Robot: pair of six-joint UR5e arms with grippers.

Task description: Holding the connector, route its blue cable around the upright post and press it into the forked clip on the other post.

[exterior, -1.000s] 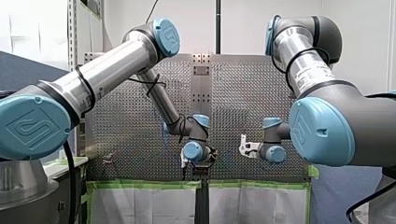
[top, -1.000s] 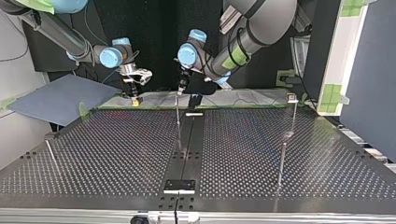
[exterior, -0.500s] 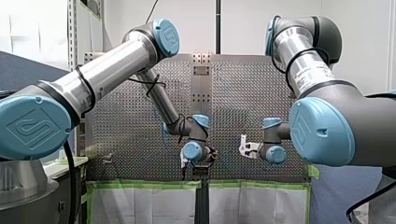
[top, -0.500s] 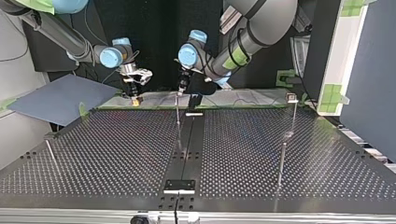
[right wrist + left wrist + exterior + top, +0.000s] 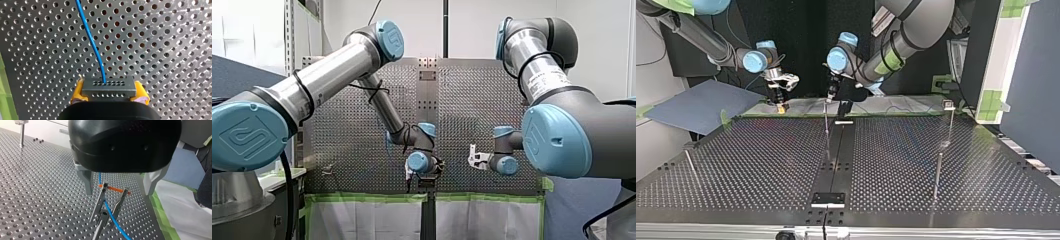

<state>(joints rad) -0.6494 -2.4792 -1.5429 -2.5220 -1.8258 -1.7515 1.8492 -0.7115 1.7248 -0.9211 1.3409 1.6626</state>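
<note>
Connector (image 5: pixel 109 86) clenched between the yellow pads (image 5: pixel 78 93) of my right gripper (image 5: pixel 109 93), and the blue cable (image 5: pixel 91 42) runs out of its face and away over the perforated table (image 5: pixel 162 50). My left gripper (image 5: pixel 118 192) hangs released, its metal fingers (image 5: pixel 87 181) spread wide with nothing in them, right above the forked clip (image 5: pixel 100 201). In the left wrist view the cable passes between the clip's two prongs, with an orange strip (image 5: pixel 116 190) lying across near their tips. How deep it sits I cannot tell, and the cable's run between my two grippers is too thin to follow in the wide views.

I judge this to be the seating step, so here is how I want it to go. The right grip holds the connector firm, with the line taut but not yanked and in line with the slot. The left comes straight down, one finger on either side of the fork, pushing on the cable and never on the prongs, which look thin enough to bend. I should watch that orange strip and go slowly near the bottom.
</note>
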